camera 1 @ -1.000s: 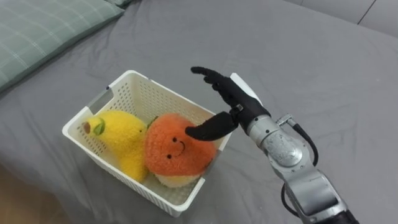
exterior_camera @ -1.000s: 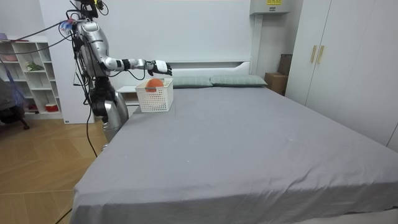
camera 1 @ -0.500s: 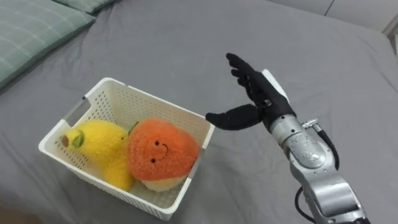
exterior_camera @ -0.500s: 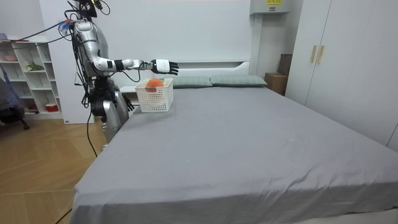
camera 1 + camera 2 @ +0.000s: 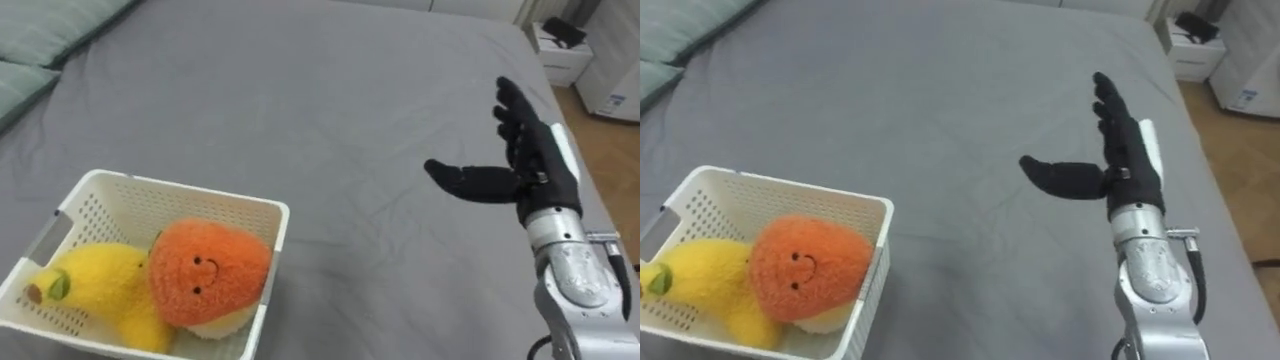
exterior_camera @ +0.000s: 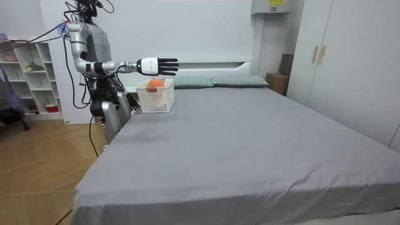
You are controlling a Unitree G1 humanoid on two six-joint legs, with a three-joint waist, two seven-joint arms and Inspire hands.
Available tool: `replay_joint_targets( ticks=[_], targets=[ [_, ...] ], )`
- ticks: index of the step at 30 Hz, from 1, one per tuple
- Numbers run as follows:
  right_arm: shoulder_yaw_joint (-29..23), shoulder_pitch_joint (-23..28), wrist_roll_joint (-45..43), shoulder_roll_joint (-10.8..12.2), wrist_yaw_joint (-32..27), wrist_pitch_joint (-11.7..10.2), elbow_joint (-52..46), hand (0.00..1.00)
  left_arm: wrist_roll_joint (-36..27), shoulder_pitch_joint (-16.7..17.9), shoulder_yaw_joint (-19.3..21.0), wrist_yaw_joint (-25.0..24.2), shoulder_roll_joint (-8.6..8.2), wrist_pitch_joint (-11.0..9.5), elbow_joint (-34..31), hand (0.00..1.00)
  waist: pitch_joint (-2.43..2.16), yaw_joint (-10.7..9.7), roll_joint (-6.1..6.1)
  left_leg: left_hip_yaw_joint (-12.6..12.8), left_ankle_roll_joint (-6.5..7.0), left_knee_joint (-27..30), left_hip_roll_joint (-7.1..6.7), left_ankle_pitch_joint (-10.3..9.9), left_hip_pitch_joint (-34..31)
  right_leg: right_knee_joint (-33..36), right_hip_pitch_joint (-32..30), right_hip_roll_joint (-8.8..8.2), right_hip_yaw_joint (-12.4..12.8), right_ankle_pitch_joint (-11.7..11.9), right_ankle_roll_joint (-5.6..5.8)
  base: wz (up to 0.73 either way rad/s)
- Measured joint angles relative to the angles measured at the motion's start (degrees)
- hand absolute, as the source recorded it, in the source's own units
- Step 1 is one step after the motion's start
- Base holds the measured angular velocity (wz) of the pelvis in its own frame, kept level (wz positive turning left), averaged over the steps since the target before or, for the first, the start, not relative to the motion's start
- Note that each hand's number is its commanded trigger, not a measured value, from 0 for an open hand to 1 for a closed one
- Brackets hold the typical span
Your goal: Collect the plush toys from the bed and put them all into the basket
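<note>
The right hand (image 5: 535, 165) hangs in the air above the grey bed (image 5: 300, 120), released and holding nothing: its fingers (image 5: 515, 115) are straight and point away from the robot, and the thumb sticks out sideways towards the robot's left. The hand is well apart from the white basket (image 5: 150, 192), which stands on the bed at the lower left of the eye views.

Both toys lie inside the basket. The orange plush toy (image 5: 205, 280), round, with a stitched smile and a pale underside, fills the corner of the basket nearest the hand and rises above the rim. The yellow plush fruit (image 5: 100, 290) lies just beside it on the left, touching it, with its brown and green tip near the basket's left wall. The basket's walls are pierced with small holes, and a handle slot shows in the left wall. The sheet between the basket and the hand is bare.

A green pillow (image 5: 35, 30) lies at the upper left, at the head of the bed.

In the room view the robot stands on the wooden floor at the side of the bed, near its head, at the room view's left. Its right arm is stretched out level, with the hand (image 6: 159, 64) in the air off to the side of the basket (image 6: 155, 99), and the orange toy (image 6: 155, 83) shows above the rim. A white shelf unit (image 6: 28, 75) stands behind the robot, and a tall wardrobe (image 6: 350, 62) stands at the room view's right.
</note>
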Motion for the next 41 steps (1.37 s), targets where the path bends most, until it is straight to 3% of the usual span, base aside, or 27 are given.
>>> replay_joint_targets(
  ticks=[4, 13, 19, 22, 24, 30, 38, 41],
  targets=[
    [-1.9, 1.8, 0.4, 0.0, -1.9, -0.2, 1.0, 0.00, 0.1, 0.7, 0.7, 0.0, -0.04, 0.0, 0.5, 0.00, 0.28, -1.4, 0.46, 1.0, -0.16, -0.2, 0.27, -0.2, 0.2, -0.1, -0.3, 0.30, 1.0, 0.0, -0.06, -0.15],
    [-4.1, 5.5, 16.3, 0.0, -4.2, -2.5, 9.8, 0.00, -1.5, 1.7, 0.7, 2.5, -0.74, 0.1, 0.4, 0.00, 0.15, -3.3, 0.65, 3.2, -0.39, -0.8, 0.75, -0.4, 0.6, 0.1, -1.1, 0.86, 3.1, 0.1, -0.21, -0.12],
    [-4.2, 9.2, 20.4, 0.4, -6.2, -3.8, 27.1, 0.00, -3.2, 2.1, 0.6, 3.7, -0.77, 0.1, 0.6, 0.00, 0.10, -4.5, 0.54, 3.2, -0.55, -0.7, 0.94, -0.4, 0.8, -0.1, -0.8, 0.95, 3.1, 0.2, -0.34, -0.01],
    [-4.7, 10.2, 20.4, 0.6, -6.3, -4.1, 43.4, 0.00, -3.1, 2.4, 0.8, 3.7, -0.73, 0.0, 0.9, 0.00, 0.22, -4.9, 0.22, 3.2, -0.57, -0.7, 0.92, -0.5, 0.6, -0.2, -0.8, 0.88, 3.1, 0.2, -0.33, 0.00],
    [-5.9, 10.9, 20.9, 1.0, -7.2, -4.0, 56.1, 0.00, -3.0, 2.4, 1.0, 3.5, -0.71, -0.3, 1.6, 0.00, 0.22, -4.7, 0.17, 3.2, -0.64, -0.7, 0.91, -0.5, 0.6, -0.2, -0.9, 0.82, 3.3, 0.1, -0.35, -0.02],
    [-7.7, 12.7, 22.5, 1.6, -6.1, -3.0, 73.0, 0.00, -2.2, 2.5, 3.2, 2.5, -0.71, -0.1, 2.7, 0.00, 0.11, -4.9, 0.36, 2.7, -0.85, -0.5, 0.84, -0.7, 1.2, -0.1, -0.4, 0.78, 3.2, -0.6, -0.52, 0.00],
    [-7.1, 9.9, 21.9, 2.0, -2.7, 1.5, 77.9, 0.00, -1.4, 2.1, 3.5, 0.5, -0.42, 1.1, 2.7, 0.00, 0.15, -4.7, 1.09, 2.3, -0.92, -0.5, 0.74, -0.8, 1.7, -0.2, 0.3, 0.78, 2.4, -0.8, -0.58, 0.02],
    [-6.2, 8.0, 22.0, 2.2, -1.0, 1.5, 77.7, 0.00, -1.5, 1.4, 3.1, 0.6, -0.36, 1.6, 2.8, 0.00, 0.18, -4.6, 1.20, 2.0, -0.92, -0.5, 0.68, -0.7, 1.6, -0.2, 0.3, 0.85, 2.3, -0.8, -0.58, 0.04]
  ],
)
